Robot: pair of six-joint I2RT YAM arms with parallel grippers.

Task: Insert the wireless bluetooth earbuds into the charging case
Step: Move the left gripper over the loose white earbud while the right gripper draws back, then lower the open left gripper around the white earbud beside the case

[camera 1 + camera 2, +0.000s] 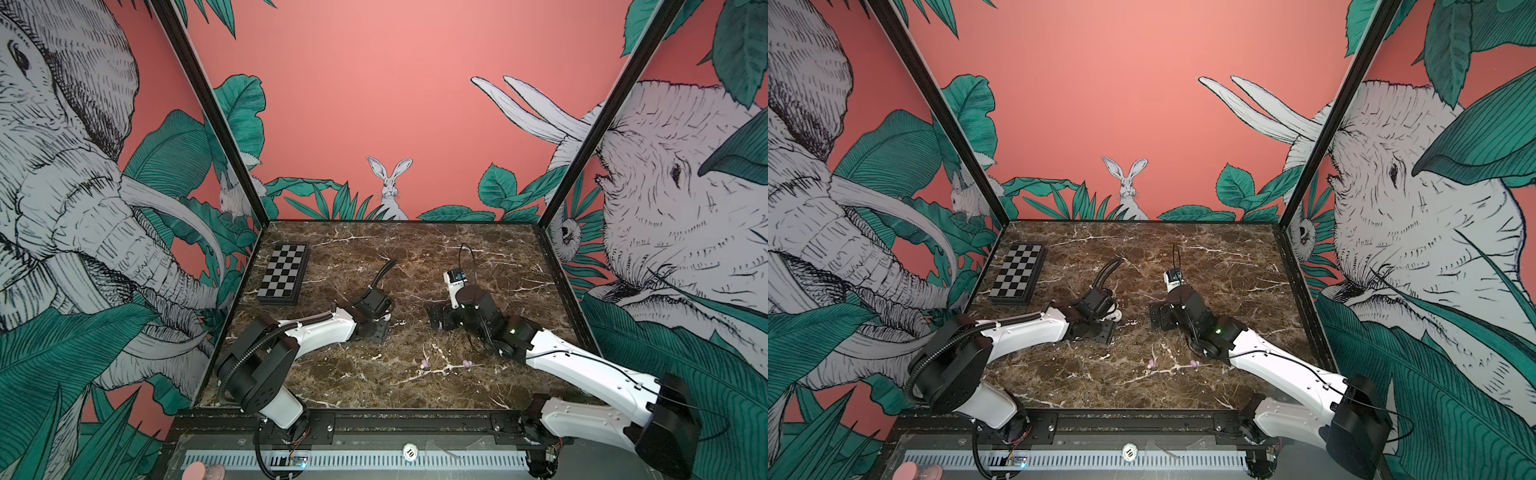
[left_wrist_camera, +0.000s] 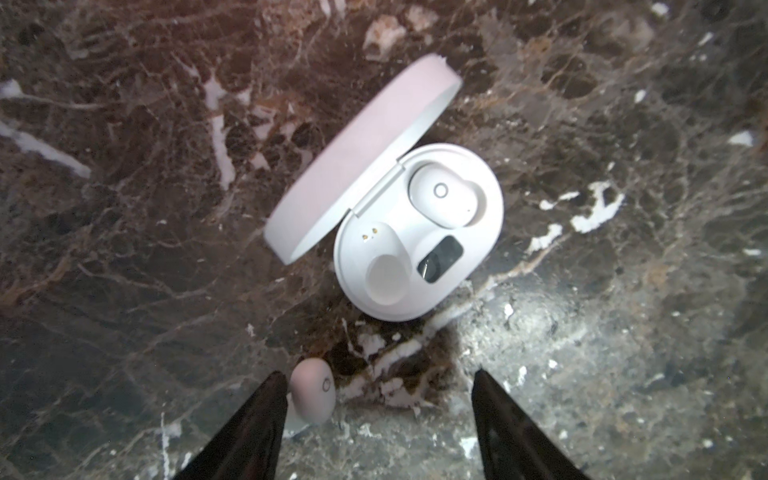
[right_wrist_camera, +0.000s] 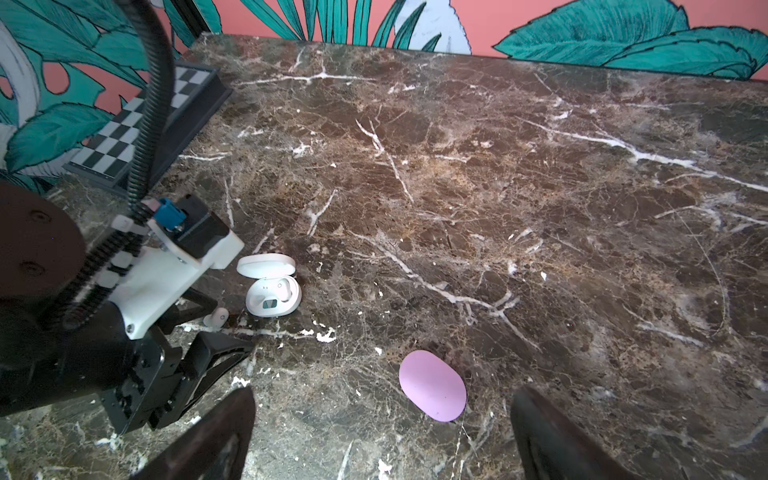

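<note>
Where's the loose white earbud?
In the left wrist view, the loose white earbud lies on the marble beside a finger of the left hand, near the open case.

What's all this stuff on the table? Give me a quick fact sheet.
White case: lid open, one white bud seated, other socket empty
Loose white bud: on the table, beside a finger of the open left gripper
Lilac case: closed, lying flat
Lilac buds: two, loose on the table
Right gripper: open, empty

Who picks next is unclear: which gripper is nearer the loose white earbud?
Left. The left gripper brackets the loose white earbud, which lies beside one fingertip; the right gripper sits farther away, by the closed lilac case.
</note>
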